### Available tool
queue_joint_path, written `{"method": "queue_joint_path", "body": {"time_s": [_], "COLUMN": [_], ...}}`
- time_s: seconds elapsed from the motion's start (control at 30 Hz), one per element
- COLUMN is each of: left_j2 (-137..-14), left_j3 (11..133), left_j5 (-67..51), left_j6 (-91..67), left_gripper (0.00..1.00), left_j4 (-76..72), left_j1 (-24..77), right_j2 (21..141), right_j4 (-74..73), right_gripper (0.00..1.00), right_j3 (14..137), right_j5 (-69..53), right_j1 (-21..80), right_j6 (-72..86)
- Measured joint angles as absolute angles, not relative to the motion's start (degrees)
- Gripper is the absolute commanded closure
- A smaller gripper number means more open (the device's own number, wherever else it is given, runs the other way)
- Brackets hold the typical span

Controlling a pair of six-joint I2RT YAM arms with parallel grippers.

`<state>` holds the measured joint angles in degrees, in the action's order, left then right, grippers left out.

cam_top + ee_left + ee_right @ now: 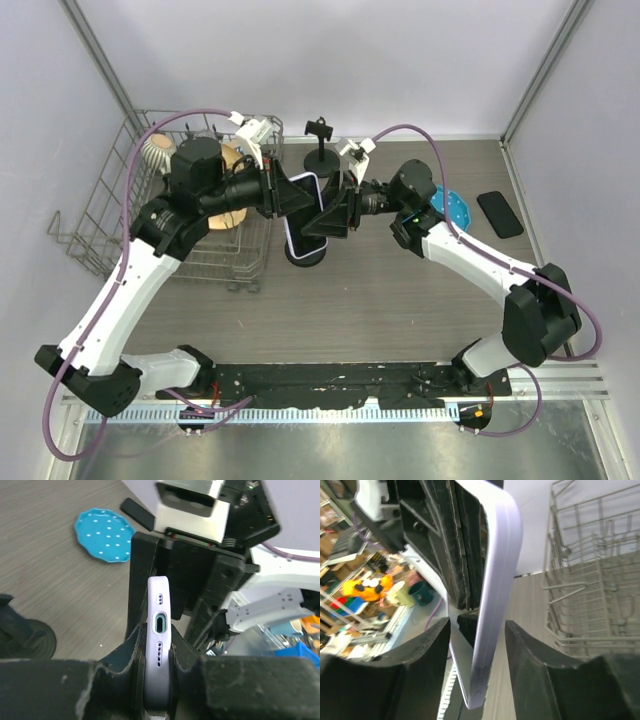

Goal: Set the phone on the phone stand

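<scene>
While both arms meet above the middle of the table (400, 300), a phone in a lavender case (304, 228) hangs in the air between them, off the wood-grain surface. Left gripper (159, 647): fingers (125, 662) pressed against both faces of the phone just below its charging port, holding it edge-on to the wrist camera. Right gripper (477, 645): jaws parted and straddling the opposite end of the phone; the left wrist view shows one finger close beside the case and the other well apart from it, so this gripper has no firm hold. Phone stand (320, 150): black, upright on a round base, standing on the table just beyond the two grippers, apart from the phone and bearing nothing. Wire dish rack (110, 220): at the left of the table, beside the left arm, with a few pale items inside. Blue dotted plate (457, 210): beside the right arm. Second, black phone (500, 213): lying flat near the right wall, just past the plate.
</scene>
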<state>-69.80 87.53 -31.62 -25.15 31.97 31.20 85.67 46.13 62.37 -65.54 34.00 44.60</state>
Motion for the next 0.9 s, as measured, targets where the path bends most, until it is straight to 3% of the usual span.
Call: {"method": "queue_joint_path", "body": {"time_s": [0.03, 0.17, 0.4, 0.6, 0.9], "left_j2": [-69.36, -66.06, -55.75, -49.78, -46.37], "left_j3": [87.09, 84.77, 81.67, 81.03, 76.01], "left_j5": [-30.46, -23.05, -12.29, -9.39, -9.02], "left_j6": [-25.67, -26.48, -26.46, -26.24, -26.09], "left_gripper": [1.00, 1.00, 1.00, 1.00, 1.00], "left_j4": [32.10, 34.76, 39.38, 41.10, 41.39], "left_j1": [31.20, 31.22, 31.22, 31.20, 31.22], "right_j2": [85.17, 82.48, 77.97, 82.26, 94.26], "right_j4": [42.63, 28.05, 15.77, 20.99, 36.93], "right_gripper": [0.36, 0.30, 0.31, 0.34, 0.36], "right_j3": [62.85, 63.77, 62.74, 55.42, 45.91], "right_j5": [-64.27, -58.72, -48.58, -40.29, -33.93], "right_j1": [34.20, 34.46, 30.59, 28.01, 32.23], "right_j6": [40.99, 27.88, 13.08, 8.01, 5.15]}}
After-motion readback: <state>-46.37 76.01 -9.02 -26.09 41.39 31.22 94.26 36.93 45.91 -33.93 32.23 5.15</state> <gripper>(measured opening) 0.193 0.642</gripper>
